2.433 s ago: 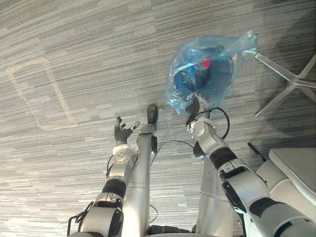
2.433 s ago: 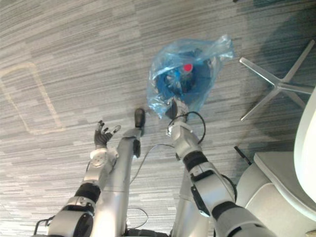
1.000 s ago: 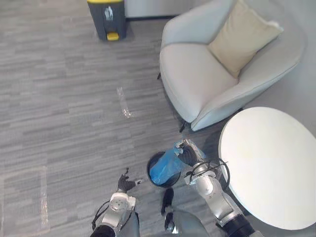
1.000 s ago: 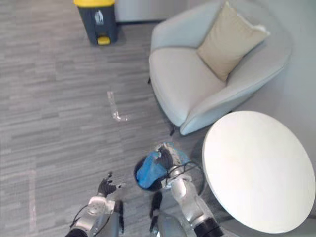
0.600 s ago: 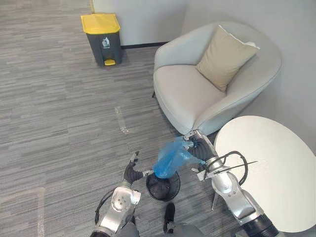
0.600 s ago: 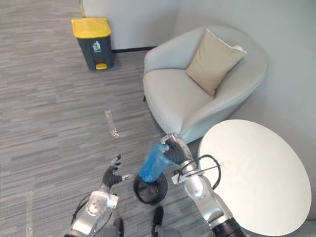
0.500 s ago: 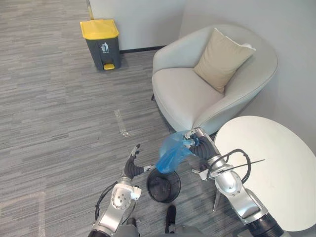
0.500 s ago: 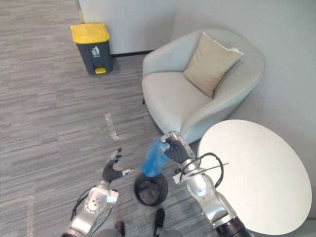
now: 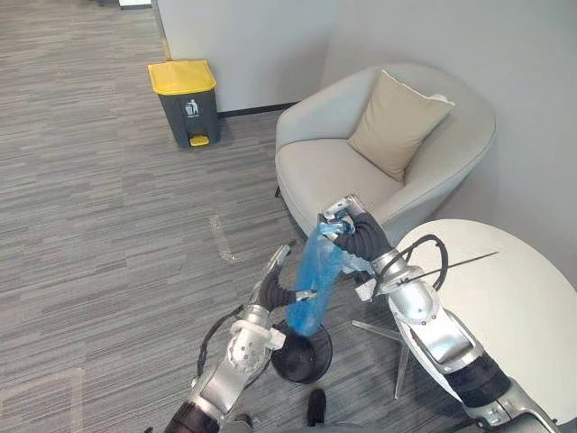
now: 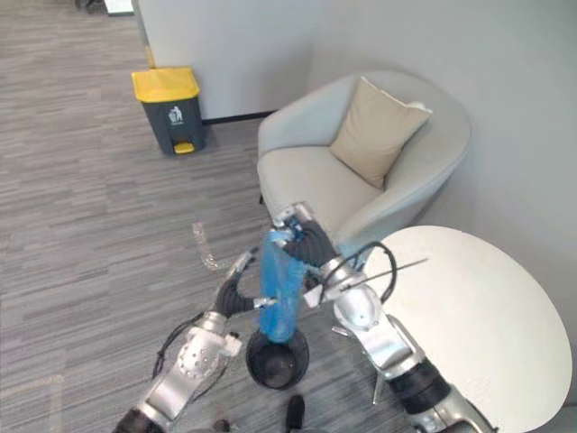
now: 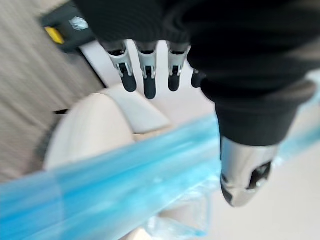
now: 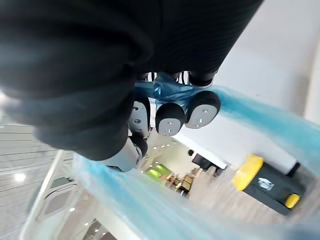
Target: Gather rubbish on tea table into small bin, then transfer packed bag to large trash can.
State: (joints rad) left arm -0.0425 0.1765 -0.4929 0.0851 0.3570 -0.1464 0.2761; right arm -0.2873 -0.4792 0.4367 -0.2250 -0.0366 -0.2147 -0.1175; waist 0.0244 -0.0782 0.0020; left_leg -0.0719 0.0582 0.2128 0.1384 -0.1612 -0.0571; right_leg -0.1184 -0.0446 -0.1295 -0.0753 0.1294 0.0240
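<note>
Bag higher over bin; right hand clutches top, left hand open.

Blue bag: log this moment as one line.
right hand: shut on blue bag | bag: hanging over small bin | left hand: open beside bag | large trash can: lid closed

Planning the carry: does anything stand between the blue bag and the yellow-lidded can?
Nothing visible. The blue bag hangs from the right hand; open carpet runs to the yellow-lidded can, the armchair beside that line.
</note>
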